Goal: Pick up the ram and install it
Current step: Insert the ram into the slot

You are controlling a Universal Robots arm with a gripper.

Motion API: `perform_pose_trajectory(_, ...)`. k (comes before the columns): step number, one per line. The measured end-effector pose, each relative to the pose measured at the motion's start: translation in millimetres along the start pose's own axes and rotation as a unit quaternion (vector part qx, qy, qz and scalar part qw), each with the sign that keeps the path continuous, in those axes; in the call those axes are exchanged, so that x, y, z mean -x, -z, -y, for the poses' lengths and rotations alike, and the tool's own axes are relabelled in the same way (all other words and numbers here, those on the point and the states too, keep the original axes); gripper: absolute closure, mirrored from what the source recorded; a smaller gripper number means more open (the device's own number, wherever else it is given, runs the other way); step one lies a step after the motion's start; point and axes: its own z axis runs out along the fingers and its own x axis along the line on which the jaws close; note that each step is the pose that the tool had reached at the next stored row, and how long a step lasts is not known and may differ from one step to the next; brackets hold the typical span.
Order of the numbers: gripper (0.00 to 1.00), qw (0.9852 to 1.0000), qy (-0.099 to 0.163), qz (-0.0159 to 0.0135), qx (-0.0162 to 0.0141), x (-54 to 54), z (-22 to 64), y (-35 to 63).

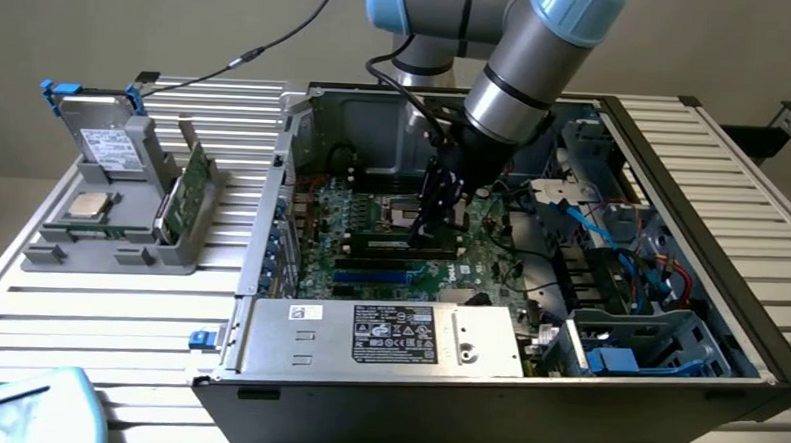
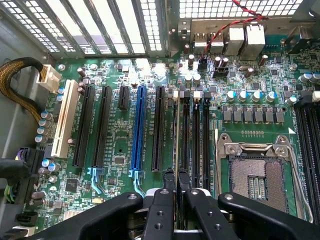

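ram (image 2: 176, 145) stands on its thin edge, seen end-on in the wrist view as a narrow strip running along a memory slot (image 2: 186, 135) of the motherboard (image 2: 120, 150), just beside the empty processor socket (image 2: 257, 175). whether it is fully seated in the slot cannot be told. gripper (image 2: 175, 192) jaws are clenched on the ram, one black finger on each side of its upper edge. in the exterior view the gripper (image 1: 439, 218) is lowered inside the open computer case (image 1: 717, 196), over the middle of the board, with the grey arm (image 1: 521, 87) slanting down from above. the power supply (image 1: 377, 336) sits at the near wall of the case. on the slatted worktop (image 1: 44, 306), toward the exterior view's left and well apart from the case, a grey holder (image 1: 94, 238) carries a silver processor chip (image 1: 89, 204) and an upright wider green circuit card (image 1: 190, 193).
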Motion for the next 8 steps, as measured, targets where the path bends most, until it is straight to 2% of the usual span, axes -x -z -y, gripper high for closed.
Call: perform_pose_trajectory(8,0.86,1.0000,0.000,0.0000,0.0000,0.0,0.9,0.3)
